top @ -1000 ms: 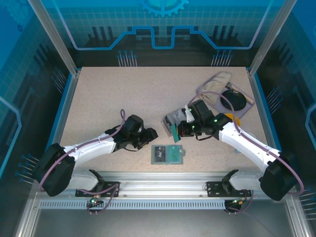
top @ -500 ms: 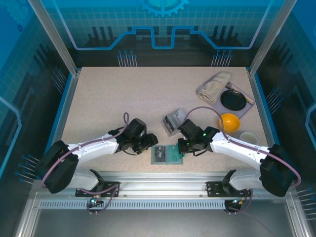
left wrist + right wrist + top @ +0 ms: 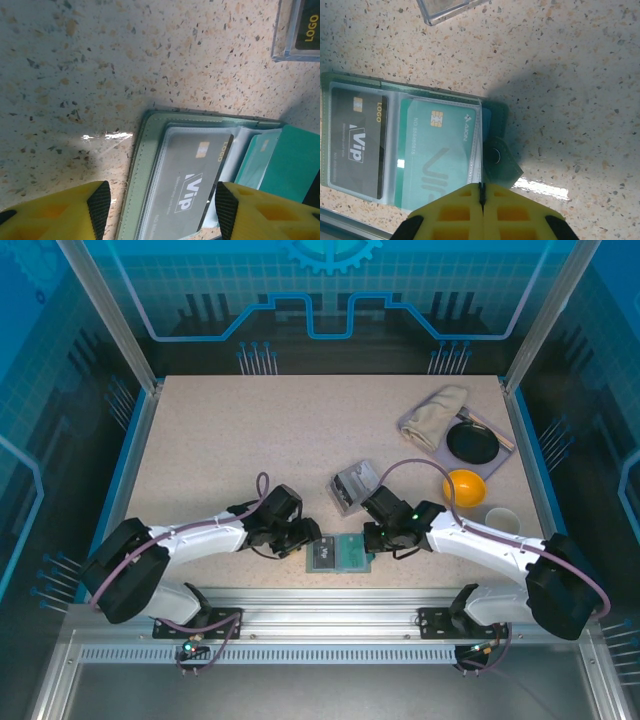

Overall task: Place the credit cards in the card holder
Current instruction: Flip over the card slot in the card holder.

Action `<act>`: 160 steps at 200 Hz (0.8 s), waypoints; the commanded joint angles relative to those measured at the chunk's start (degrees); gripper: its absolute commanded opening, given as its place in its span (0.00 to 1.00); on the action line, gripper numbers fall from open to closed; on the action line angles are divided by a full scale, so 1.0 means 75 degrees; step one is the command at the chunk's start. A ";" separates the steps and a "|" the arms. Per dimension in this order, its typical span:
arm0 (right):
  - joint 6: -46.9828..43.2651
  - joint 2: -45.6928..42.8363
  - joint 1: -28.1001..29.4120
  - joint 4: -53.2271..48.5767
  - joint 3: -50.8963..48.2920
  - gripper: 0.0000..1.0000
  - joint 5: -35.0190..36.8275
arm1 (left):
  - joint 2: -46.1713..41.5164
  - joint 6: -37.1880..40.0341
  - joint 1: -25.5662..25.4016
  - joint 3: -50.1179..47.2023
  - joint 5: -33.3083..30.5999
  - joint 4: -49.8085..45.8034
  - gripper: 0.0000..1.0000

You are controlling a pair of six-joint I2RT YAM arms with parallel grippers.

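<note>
Speckled beige tabletop (image 3: 250, 430), blue walls around. You see the card holder (image 3: 340, 553) open at 6 o'clock, with a dark card (image 3: 192, 187) and a teal card (image 3: 442, 150) inside. The left gripper (image 3: 310, 533), at its 9, is spread; the right gripper (image 3: 370, 537), at its 3, is pressed closed. A clear box (image 3: 352, 485) is near, at 12.

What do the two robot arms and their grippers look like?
Both the left arm and right arm have white shells, black joints and a purple cable running along them. The right arm carries a small green light. Gripper fingers are yellow with black pads.
</note>
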 commanded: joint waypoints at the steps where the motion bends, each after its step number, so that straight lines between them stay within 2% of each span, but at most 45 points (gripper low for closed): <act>1: 0.0278 -0.0011 0.0049 0.0129 -0.0267 0.01 -0.0060 | 0.0142 0.0041 -0.0074 -0.0148 0.0102 0.0012 0.60; 78: 0.0542 -0.0609 -0.0159 0.0142 -0.0478 0.01 -0.0198 | 0.0480 -0.0140 -0.0289 -0.0228 0.0122 0.0296 0.57; 160: 0.0748 -0.0493 -0.0256 0.0775 -0.0800 0.01 -0.0683 | 0.0691 -0.0185 -0.0403 -0.0169 0.0163 0.0432 0.52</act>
